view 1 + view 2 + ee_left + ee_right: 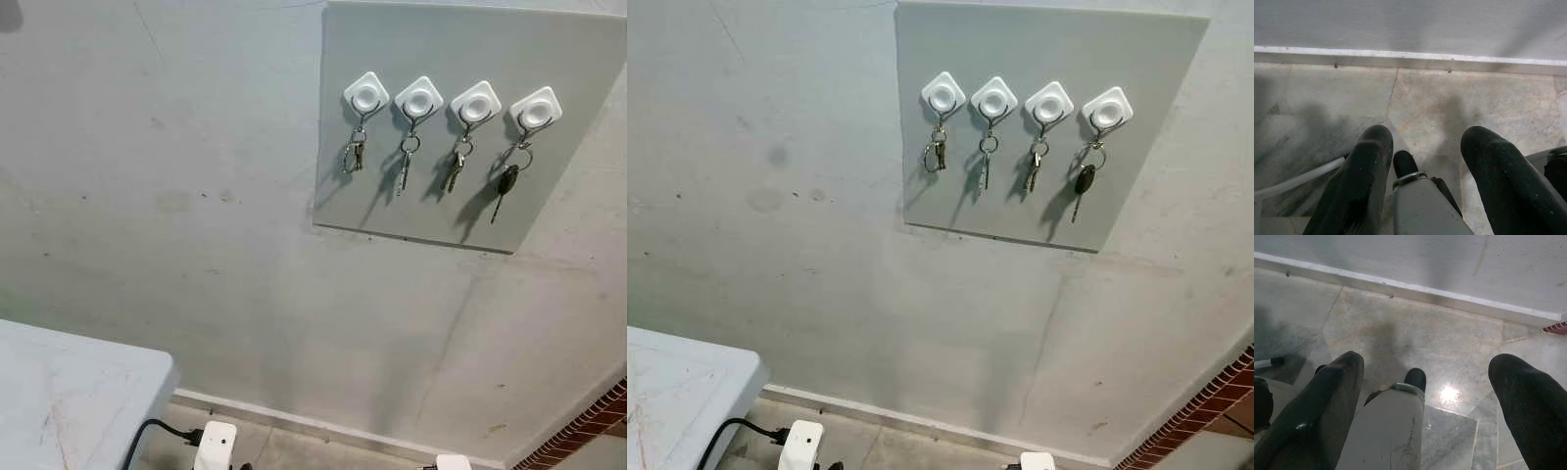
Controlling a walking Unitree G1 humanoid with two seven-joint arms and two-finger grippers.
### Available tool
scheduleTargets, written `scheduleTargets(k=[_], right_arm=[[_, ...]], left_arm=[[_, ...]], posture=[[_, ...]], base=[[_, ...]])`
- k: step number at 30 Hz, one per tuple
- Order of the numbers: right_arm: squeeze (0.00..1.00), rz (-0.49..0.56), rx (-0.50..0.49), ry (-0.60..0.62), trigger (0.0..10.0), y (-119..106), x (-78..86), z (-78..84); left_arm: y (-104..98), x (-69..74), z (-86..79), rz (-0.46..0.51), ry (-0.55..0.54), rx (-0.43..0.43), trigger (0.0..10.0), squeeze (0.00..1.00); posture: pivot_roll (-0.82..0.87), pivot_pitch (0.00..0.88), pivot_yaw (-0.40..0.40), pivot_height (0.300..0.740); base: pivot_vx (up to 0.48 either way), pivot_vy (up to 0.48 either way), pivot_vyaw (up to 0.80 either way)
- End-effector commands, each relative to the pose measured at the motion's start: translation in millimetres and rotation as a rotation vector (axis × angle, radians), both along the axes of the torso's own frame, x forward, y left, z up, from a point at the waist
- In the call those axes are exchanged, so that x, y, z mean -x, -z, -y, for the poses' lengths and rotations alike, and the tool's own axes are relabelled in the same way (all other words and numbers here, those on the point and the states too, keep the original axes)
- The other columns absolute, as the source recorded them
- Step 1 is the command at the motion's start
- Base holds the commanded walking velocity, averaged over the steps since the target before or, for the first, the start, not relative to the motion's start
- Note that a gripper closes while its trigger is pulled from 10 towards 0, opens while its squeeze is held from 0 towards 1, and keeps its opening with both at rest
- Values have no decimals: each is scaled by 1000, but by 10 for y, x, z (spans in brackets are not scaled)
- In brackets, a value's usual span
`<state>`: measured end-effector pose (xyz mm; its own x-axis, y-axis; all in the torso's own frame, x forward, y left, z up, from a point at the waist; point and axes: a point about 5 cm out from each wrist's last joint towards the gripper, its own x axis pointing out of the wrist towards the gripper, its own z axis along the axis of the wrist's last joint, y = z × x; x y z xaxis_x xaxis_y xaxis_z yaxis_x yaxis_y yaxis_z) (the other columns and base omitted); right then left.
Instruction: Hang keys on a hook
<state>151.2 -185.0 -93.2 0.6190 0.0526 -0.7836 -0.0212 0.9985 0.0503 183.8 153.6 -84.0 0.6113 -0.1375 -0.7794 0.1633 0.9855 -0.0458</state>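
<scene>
A grey board (470, 127) on the wall carries four white hooks (366, 95) in a row, each with keys (354, 154) hanging from it; the rightmost holds a black-headed key (506, 182). A counter (69, 401) corner sits near left. The left gripper (1425, 147) and right gripper (1425, 377) hang over the tiled floor (1449, 347), both with fingers spread and empty.
</scene>
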Motion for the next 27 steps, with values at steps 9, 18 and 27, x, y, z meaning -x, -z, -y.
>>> scheduleTargets(k=[9, 18, 27], right_arm=[[0, -13, -3, 9, 10000, 9, 12, -1], [0, -19, -1, 20, 10000, 10, 8, 9], [0, -24, -4, 28, 10000, 12, 11, 13]], left_arm=[[30, 56, -48, -27, -1, -20, 10000, 0], [43, 83, -66, -40, -1, -27, 10000, 0], [48, 92, -67, -46, -1, -25, 10000, 0]], posture=[[-6, 0, 5, 740], [-9, 0, 4, 740], [-10, 0, 4, 740]], base=[[0, 0, 0], [0, 0, 0], [0, -175, -545]])
